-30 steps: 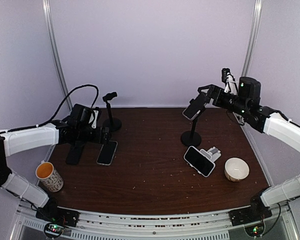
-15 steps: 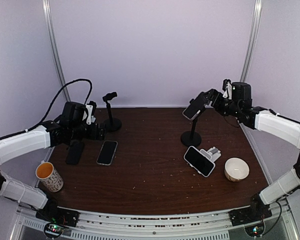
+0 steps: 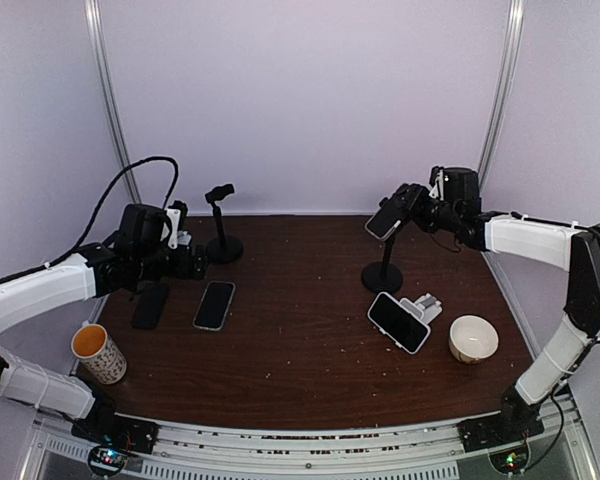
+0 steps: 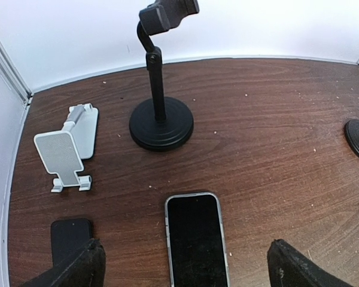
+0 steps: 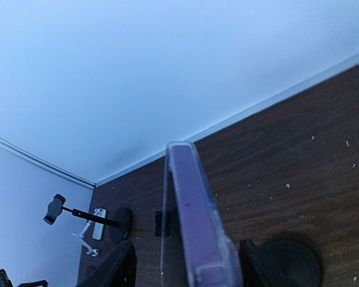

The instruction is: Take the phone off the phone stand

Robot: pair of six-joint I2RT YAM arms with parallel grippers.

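A phone (image 3: 385,216) sits tilted in the clamp of a black phone stand (image 3: 382,277) at the back right. My right gripper (image 3: 406,204) is open right behind it. In the right wrist view the phone's edge (image 5: 194,221) stands between the two fingertips (image 5: 110,269) with a gap on each side, above the stand's round base (image 5: 287,263). My left gripper (image 3: 193,263) is open and empty; in the left wrist view (image 4: 185,272) it hovers over a dark phone (image 4: 197,236) lying flat on the table.
An empty black stand (image 3: 220,226) is at the back left. A second dark phone (image 3: 150,305) lies beside the flat one (image 3: 214,304). A white folding stand (image 4: 66,149) is nearby. A phone on a white stand (image 3: 398,321), a bowl (image 3: 473,338) and a cup (image 3: 98,352) stand nearer.
My left gripper has drawn back to the left, away from the flat phone. My right gripper has closed in on the phone on the stand, with the arm swung leftwards.
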